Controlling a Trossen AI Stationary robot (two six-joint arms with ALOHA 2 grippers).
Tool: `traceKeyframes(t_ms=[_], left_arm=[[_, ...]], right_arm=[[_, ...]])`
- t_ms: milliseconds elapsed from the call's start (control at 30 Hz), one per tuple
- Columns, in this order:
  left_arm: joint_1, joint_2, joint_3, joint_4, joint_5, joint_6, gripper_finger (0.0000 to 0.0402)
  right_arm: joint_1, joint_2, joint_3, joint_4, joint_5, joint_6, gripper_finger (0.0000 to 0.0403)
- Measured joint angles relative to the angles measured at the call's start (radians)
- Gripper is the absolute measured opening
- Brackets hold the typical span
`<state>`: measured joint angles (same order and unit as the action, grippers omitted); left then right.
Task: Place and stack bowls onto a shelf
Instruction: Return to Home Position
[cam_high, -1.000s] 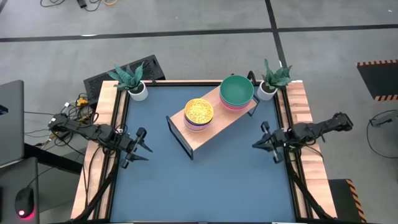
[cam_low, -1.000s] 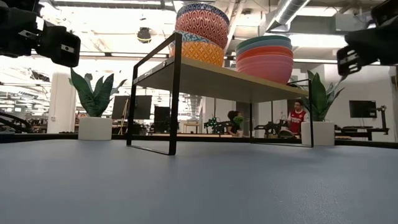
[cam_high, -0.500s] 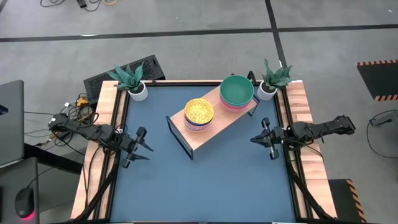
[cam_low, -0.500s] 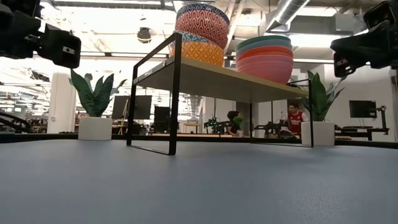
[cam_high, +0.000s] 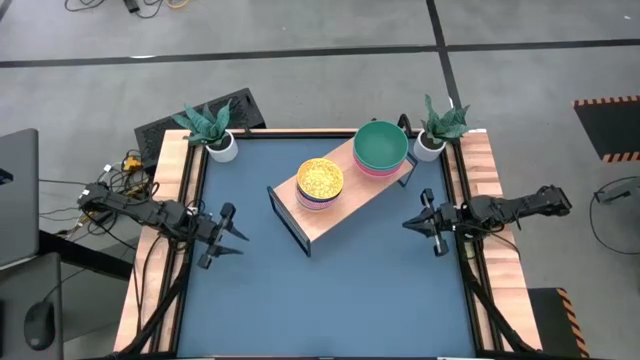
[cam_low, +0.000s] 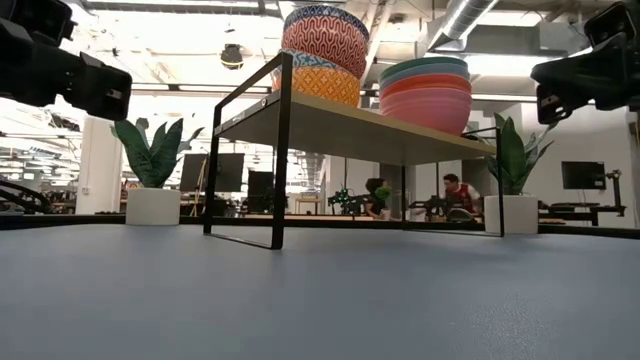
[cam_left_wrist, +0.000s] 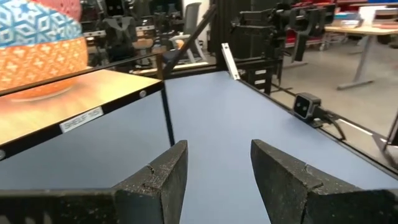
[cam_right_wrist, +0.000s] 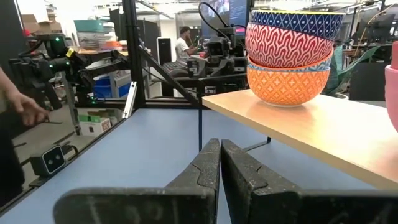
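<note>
The shelf (cam_high: 345, 205), a light-wood board on a black frame, stands slantwise in the far half of the blue table. On its near-left end sits a stack of small patterned bowls (cam_high: 320, 183), yellow-orange inside on top. On its far-right end a teal bowl (cam_high: 380, 145) is nested in pink ones. In the low view the patterned stack (cam_low: 325, 50) and the teal-and-pink stack (cam_low: 425, 95) rest on the board. My left gripper (cam_high: 232, 232) hovers open by the table's left rail. My right gripper (cam_high: 412, 225) hovers shut by the right rail, near the shelf's end.
Two white plant pots stand in the far corners, one on the left (cam_high: 222, 148) and one on the right (cam_high: 430, 146). Wooden rails (cam_high: 165, 200) run along both sides. Blue tabletop (cam_high: 330, 290) lies between me and the shelf. A person's hand (cam_right_wrist: 25, 107) shows beyond the table.
My right gripper shifted a little toward the table's far side, then held still. My left gripper sank slightly. The bowls and the shelf have stayed where they were.
</note>
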<state>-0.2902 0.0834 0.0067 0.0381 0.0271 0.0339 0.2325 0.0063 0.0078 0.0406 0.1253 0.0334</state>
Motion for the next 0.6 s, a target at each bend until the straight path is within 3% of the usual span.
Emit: traceKeyframes(t_ms=[600], left_arm=[[0.0,0.0,0.0,-0.006,-0.042,0.0,0.0165]], right_arm=[[0.0,0.0,-0.001,-0.002,0.0,0.001,0.004]])
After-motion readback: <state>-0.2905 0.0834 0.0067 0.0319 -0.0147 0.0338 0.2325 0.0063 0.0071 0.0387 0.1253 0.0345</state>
